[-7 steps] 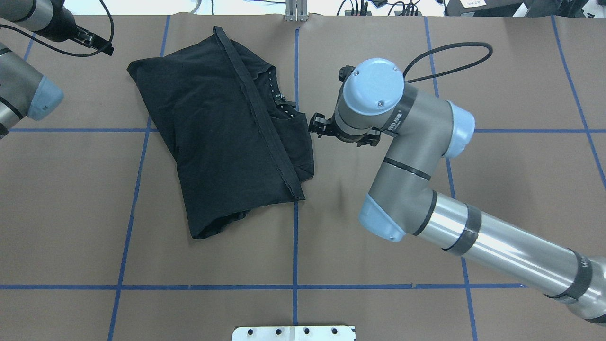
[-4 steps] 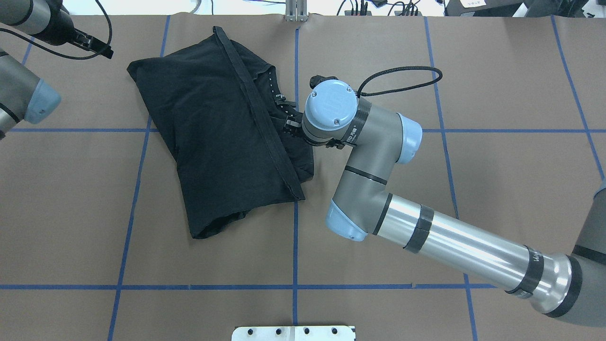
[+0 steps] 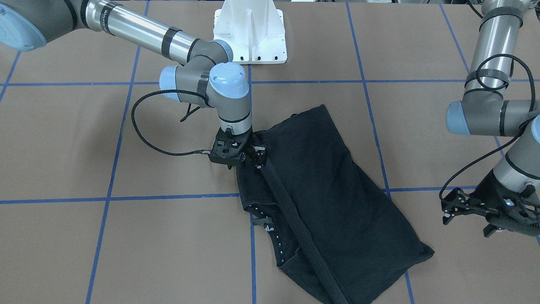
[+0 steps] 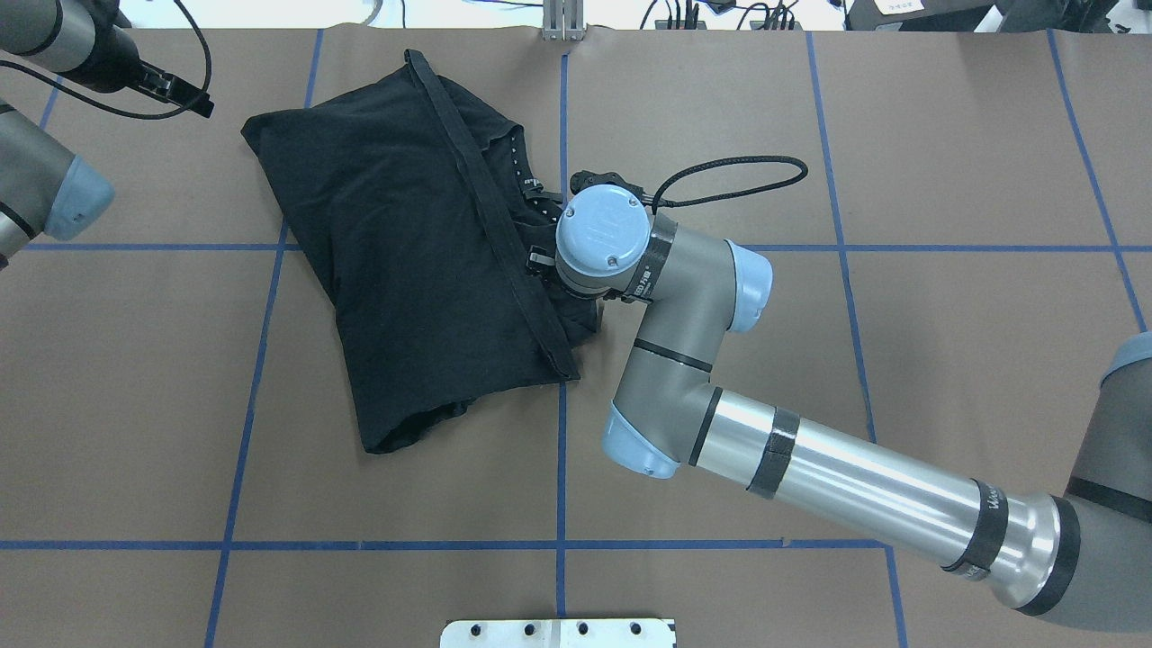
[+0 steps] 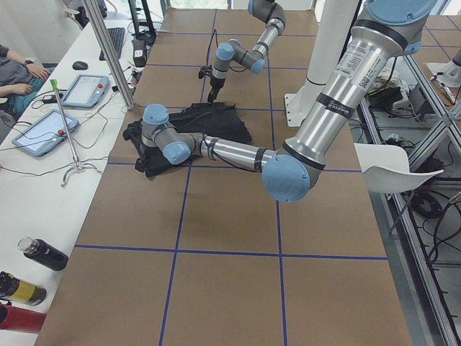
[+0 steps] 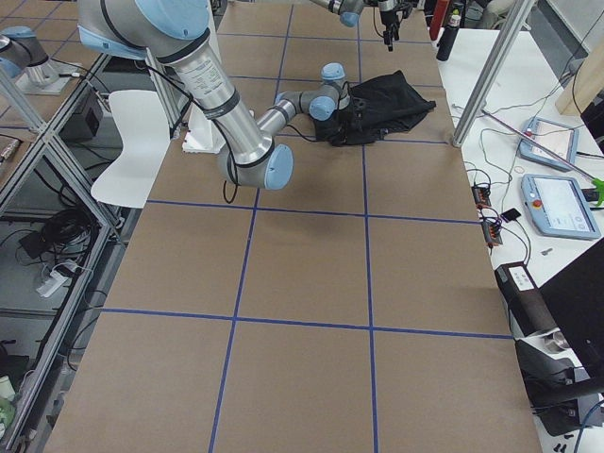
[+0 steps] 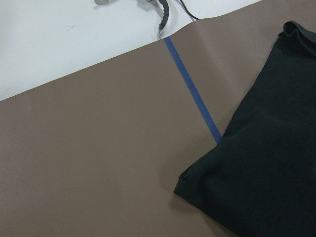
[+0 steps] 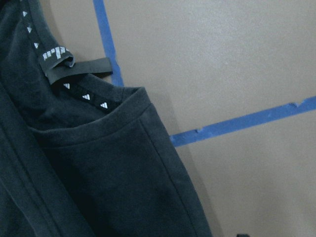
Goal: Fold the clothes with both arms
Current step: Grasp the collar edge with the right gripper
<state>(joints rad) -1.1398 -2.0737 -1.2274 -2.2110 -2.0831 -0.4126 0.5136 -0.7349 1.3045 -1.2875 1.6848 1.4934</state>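
Note:
The clothes are one black T-shirt point(image 4: 414, 252), folded into a slanted rectangle on the brown table, with its hem band running diagonally across the top. It also shows in the front view point(image 3: 329, 190). My right gripper point(image 3: 258, 157) points down at the shirt's edge beside the neckline, its fingers apart and open, low over the cloth. From overhead the wrist hides most of it point(image 4: 540, 261). The right wrist view shows the ribbed neckline and label point(image 8: 74, 69), no fingers. My left gripper point(image 4: 184, 90) hangs open off the shirt's far left corner, holding nothing point(image 3: 447, 212).
Blue tape lines point(image 4: 562, 468) grid the table. The white pedestal base point(image 3: 249, 29) stands at the robot's edge. The right arm's black cable point(image 4: 729, 166) loops above the table. A side bench with tablets point(image 5: 50, 130) and bottles point(image 5: 39, 252) runs along the operators' side.
The right arm swung left and dropped, bringing its gripper from beside the shirt onto its edge near the neckline. The left arm has drifted slightly. The shirt has not shifted.

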